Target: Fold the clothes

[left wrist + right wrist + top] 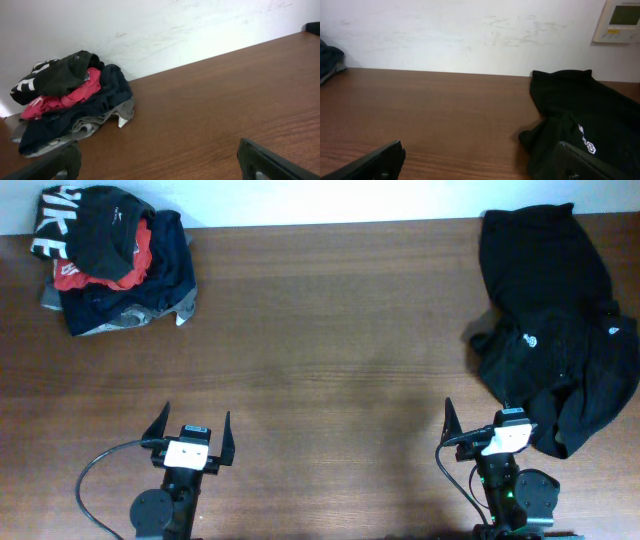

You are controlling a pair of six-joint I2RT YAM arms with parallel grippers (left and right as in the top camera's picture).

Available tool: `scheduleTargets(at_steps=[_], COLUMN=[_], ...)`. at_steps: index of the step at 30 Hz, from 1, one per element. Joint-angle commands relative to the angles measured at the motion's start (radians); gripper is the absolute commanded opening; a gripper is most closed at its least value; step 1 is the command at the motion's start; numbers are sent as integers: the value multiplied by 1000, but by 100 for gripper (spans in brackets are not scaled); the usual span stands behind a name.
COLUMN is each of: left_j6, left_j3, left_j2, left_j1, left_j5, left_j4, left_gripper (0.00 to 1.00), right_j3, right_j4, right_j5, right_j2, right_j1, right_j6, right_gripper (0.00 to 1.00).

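Overhead: crumpled soft black short-sleeved T-shirt, three o'clock on wooden table; left gripper, right gripper spread, empty; risk: pinching bunched layers together could skew fold.

Both arms blk, white wrist cam blocks, pointed blk fingers, looped blk cables.

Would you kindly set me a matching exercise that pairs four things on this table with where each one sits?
Things:
1. T-shirt
2. clothes pile
3. left tool
4. right tool

Places:
A. far left corner
B. near edge, left, open over bare wood
C. right side, crumpled
D. near edge, right, open beside black fabric

Pairs: 1-C, 2-A, 3-B, 4-D
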Motion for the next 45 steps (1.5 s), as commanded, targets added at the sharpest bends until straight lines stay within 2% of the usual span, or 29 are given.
scheduleTargets(at_steps=[1, 19, 24, 27, 31, 38, 45], left_j6=[-6, -6, -6, -15, -74, -80, -80], left_j3=[-2, -2, -2, -2, 9, 107, 283], left_j2=[-8, -8, -8, -8, -8, 41, 238], left_j1=[2, 2, 1, 1, 1, 1, 1], left_j5=[-8, -8, 4, 59, 72, 84, 84], left_j4=[-7, -5, 10, 94, 192, 177, 117], left_gripper=[99, 99, 99, 99, 99, 99, 99], right_j3=[-5, -5, -5, 10, 59, 186, 378], right_j4=[-5, 2, 98, 188, 190, 141, 56], right_j5=[-8, -8, -10, 10, 29, 55, 72], right_j2=[-8, -8, -8, -8, -7, 32, 206], right_j1=[-5, -5, -5, -5, -6, -6, -6], right_j6=[8, 8, 9, 93, 156, 156, 155], right_gripper=[99, 99, 99, 99, 99, 99, 99])
